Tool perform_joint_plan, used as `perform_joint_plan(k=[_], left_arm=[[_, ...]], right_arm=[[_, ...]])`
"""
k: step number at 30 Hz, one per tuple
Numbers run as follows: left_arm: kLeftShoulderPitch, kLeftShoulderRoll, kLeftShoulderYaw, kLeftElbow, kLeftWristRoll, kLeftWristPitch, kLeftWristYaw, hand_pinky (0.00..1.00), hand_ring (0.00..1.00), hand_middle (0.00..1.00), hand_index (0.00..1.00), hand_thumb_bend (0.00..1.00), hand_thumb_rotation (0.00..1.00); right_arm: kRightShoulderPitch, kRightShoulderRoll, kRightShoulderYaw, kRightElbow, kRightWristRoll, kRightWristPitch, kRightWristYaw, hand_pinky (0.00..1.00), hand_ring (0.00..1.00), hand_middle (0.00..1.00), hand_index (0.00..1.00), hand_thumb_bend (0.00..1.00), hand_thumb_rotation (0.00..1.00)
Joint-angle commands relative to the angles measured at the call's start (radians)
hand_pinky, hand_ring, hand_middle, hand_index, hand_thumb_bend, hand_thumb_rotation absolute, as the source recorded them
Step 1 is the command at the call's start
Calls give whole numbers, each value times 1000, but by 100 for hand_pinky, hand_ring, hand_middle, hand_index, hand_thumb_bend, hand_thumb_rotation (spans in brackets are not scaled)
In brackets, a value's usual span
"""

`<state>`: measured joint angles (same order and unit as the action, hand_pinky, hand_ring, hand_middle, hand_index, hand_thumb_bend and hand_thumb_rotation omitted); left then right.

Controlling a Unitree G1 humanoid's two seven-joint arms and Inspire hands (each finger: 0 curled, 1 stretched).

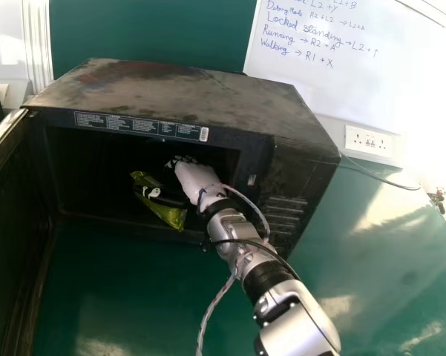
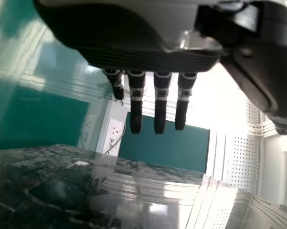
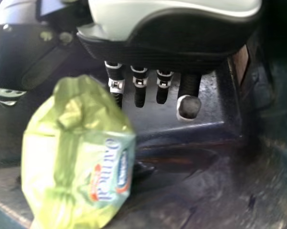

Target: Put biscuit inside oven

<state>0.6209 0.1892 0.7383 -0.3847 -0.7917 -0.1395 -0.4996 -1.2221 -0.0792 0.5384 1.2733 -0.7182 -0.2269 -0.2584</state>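
Observation:
The black oven (image 1: 193, 96) stands with its doorway facing me, and my right hand (image 1: 197, 182) is inside it. A green biscuit packet (image 1: 168, 216) lies tilted at the doorway, beside the hand's thumb side. In the right wrist view my right hand (image 3: 176, 45) has its fingers extended and its thumb apart; the green packet (image 3: 76, 157) is close to the camera, overlapping one finger, with no finger curled round it. Whether thumb and packet touch, I cannot tell. My left hand (image 2: 136, 107) has straight fingers, above a dark reflective tabletop (image 2: 52, 186) in the left wrist view.
The oven door (image 1: 11, 230) is swung open on the left side. A green table (image 1: 126, 297) extends in front of the oven. Behind stand a whiteboard (image 1: 356, 74) and a wall socket (image 1: 367, 139), with a cable running to the right. A thin cable also loops along my right arm.

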Motion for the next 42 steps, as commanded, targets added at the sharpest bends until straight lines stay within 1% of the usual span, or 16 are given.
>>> perform_joint_plan(k=[1, 4, 9, 14, 16, 19, 23, 29, 31, 33, 37, 42], left_arm=[[20, -5, 4, -5, -11, 7, -3, 72, 81, 85, 83, 89, 96], [17, -2, 8, 0, -11, 7, -7, 70, 79, 85, 82, 89, 95], [11, 1, 11, 10, -13, 3, -18, 71, 78, 84, 82, 88, 93], [9, -2, 7, 7, -10, 7, -7, 73, 79, 85, 83, 89, 95], [6, 1, 8, 13, -11, 4, -16, 73, 79, 84, 83, 90, 95], [2, 3, 11, 21, -25, 6, -27, 73, 79, 84, 82, 90, 95], [1, 2, 11, 17, -35, 11, -24, 74, 80, 84, 82, 91, 95], [-22, -4, 17, 45, -31, -10, -25, 76, 81, 85, 82, 91, 94], [-30, -5, 19, 54, -13, -26, -21, 77, 82, 85, 81, 91, 93], [-39, -4, 21, 69, 22, -56, -19, 77, 82, 85, 81, 90, 92], [-51, 1, 18, 89, 43, -80, -20, 75, 81, 85, 81, 90, 93], [-61, 6, 13, 97, 37, -75, -17, 77, 83, 85, 82, 91, 94]], right_arm=[[43, -32, -2, -25, 5, -6, -16, 0, 100, 98, 77, 100, 54], [84, -53, -4, -65, 5, -33, -40, 0, 100, 98, 76, 100, 54], [140, -95, -13, -148, 8, -76, -62, 0, 100, 98, 77, 100, 54], [197, -135, -25, -274, 11, -93, -43, 0, 100, 97, 77, 100, 55], [231, -153, -32, -343, 13, -94, -30, 0, 100, 97, 77, 100, 56], [297, -183, -49, -470, 12, -91, -4, 0, 100, 98, 77, 100, 56], [400, -224, -80, -657, 25, -73, 62, 0, 100, 99, 79, 100, 55], [550, -272, -133, -922, 42, -50, 151, 0, 100, 99, 82, 100, 57], [591, -287, -155, -994, 54, -50, 175, 0, 100, 99, 83, 100, 57], [626, -302, -178, -1060, 64, -44, 203, 0, 100, 100, 85, 100, 61], [680, -327, -220, -1152, 80, -51, 236, 0, 100, 100, 88, 100, 62], [742, -353, -265, -1249, 119, -49, 297, 0, 100, 100, 89, 100, 64]])
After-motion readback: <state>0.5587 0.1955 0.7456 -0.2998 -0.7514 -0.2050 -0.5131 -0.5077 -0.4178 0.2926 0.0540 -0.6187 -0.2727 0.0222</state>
